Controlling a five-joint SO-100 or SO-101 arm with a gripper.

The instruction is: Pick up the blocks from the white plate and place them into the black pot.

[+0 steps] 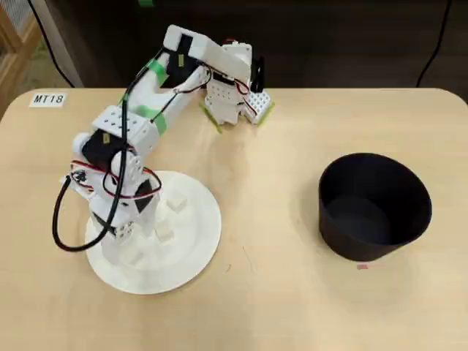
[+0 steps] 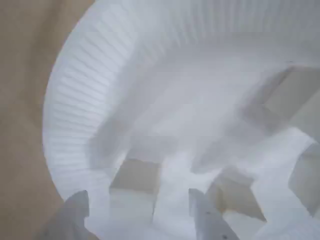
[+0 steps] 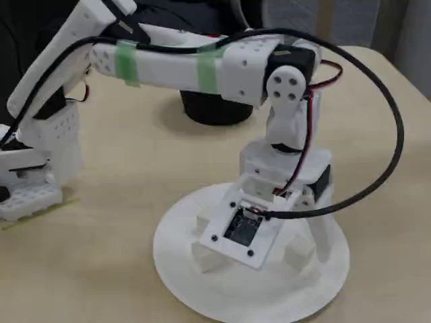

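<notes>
The white plate (image 1: 197,248) lies at the lower left of the overhead view, with small white blocks (image 1: 177,203) on it. My gripper (image 1: 123,245) is lowered onto the plate's left part. In the wrist view the gripper (image 2: 137,196) is open with one block (image 2: 134,177) standing between its fingertips (image 2: 206,220), a gap on each side. Other blocks (image 2: 295,92) lie to the right on the plate (image 2: 90,100). The black pot (image 1: 373,208) stands empty on the right, far from the gripper. In the fixed view the arm hides part of the pot (image 3: 215,111).
The arm's base (image 1: 234,99) is clamped at the table's far edge in the overhead view. A label reading MT18 (image 1: 48,99) is stuck at the far left corner. Bare wooden tabletop (image 1: 270,219) lies between plate and pot.
</notes>
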